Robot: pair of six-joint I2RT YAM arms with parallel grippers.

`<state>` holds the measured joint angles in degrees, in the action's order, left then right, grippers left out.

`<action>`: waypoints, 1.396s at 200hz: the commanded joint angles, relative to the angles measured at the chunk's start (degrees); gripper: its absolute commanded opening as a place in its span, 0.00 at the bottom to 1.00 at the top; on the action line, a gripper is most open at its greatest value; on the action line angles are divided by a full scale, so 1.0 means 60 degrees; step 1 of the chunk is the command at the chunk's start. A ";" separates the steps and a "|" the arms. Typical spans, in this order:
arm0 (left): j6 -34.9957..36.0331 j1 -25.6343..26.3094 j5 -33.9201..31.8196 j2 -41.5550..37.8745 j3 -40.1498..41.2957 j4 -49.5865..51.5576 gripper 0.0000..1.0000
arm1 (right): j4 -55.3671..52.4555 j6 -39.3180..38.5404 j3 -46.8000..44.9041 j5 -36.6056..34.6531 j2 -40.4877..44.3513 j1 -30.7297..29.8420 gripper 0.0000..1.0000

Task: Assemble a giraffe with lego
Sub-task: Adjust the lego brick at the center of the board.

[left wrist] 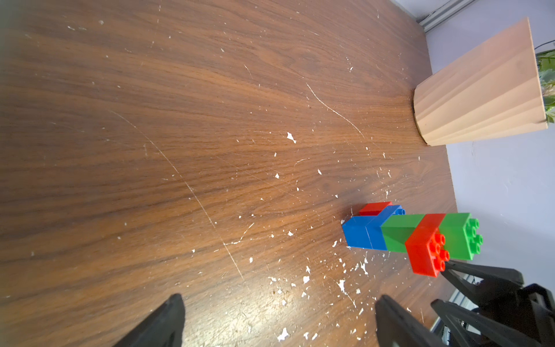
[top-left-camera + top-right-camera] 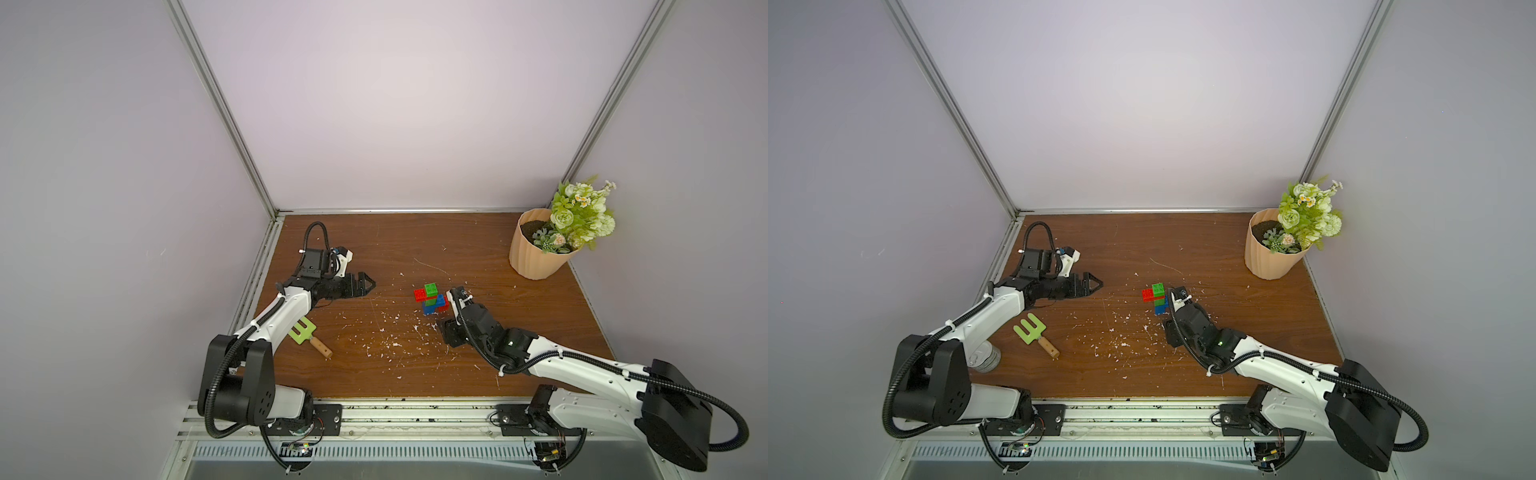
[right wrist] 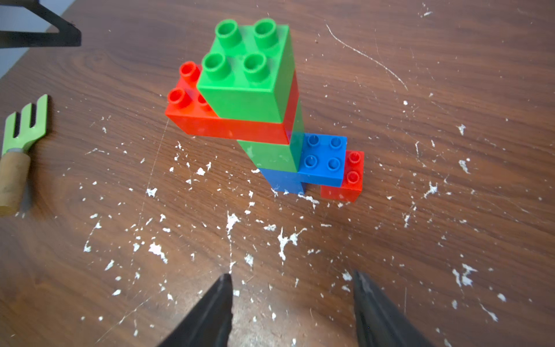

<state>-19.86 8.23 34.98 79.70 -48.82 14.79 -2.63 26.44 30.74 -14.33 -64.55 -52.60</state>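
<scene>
The giraffe (image 2: pixel 432 297) (image 2: pixel 1156 297) stands upright mid-table, built of lego. A green brick tops a longer red brick that juts left, then a green neck brick, a blue body (image 3: pixel 322 159) and a red leg brick (image 3: pixel 345 183). My right gripper (image 3: pixel 291 275) (image 2: pixel 446 330) is open and empty, just to the near side of the giraffe (image 3: pixel 255 90) and not touching it. My left gripper (image 2: pixel 370 284) (image 1: pixel 277 300) is open over bare wood, well to the left of the giraffe (image 1: pixel 411 237).
A ribbed peach flower pot (image 2: pixel 540 249) (image 1: pixel 480 99) stands at the back right corner. A green slotted tool with a wooden handle (image 2: pixel 307 336) (image 3: pixel 24 126) lies front left beside the left arm. White flecks (image 2: pixel 390 336) litter the wood. Walls enclose three sides.
</scene>
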 commanded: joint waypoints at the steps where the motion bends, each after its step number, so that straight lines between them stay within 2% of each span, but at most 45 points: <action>1: -0.0044 0.0079 0.0180 -0.0202 0.0014 -0.0164 1.00 | 0.1875 -0.0493 -0.0066 -0.0455 0.0066 -0.0114 0.65; 38: -0.0044 0.0075 0.0182 -0.0246 0.0063 -0.0209 1.00 | 0.3209 -0.0980 -0.0403 -0.0772 -0.0441 -0.0169 0.64; 127: -0.0037 0.0078 0.0184 -0.0115 0.0013 -0.0194 1.00 | 0.4900 -0.1438 -0.0193 -0.0832 -0.2041 -0.0200 0.61; 187: -0.0026 0.0078 0.0199 -0.0100 0.0006 -0.0179 1.00 | 0.5302 -0.1584 0.0173 -0.1216 -0.2918 -0.0198 0.59; 279: -0.0030 0.0079 0.0200 -0.0116 0.0014 -0.0179 1.00 | 0.5647 -0.1631 0.0552 -0.1728 -0.3511 -0.0199 0.58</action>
<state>-19.86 8.23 35.55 79.50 -48.82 13.93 28.12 17.10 31.90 -22.57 -84.75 -53.56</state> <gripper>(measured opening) 0.995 0.580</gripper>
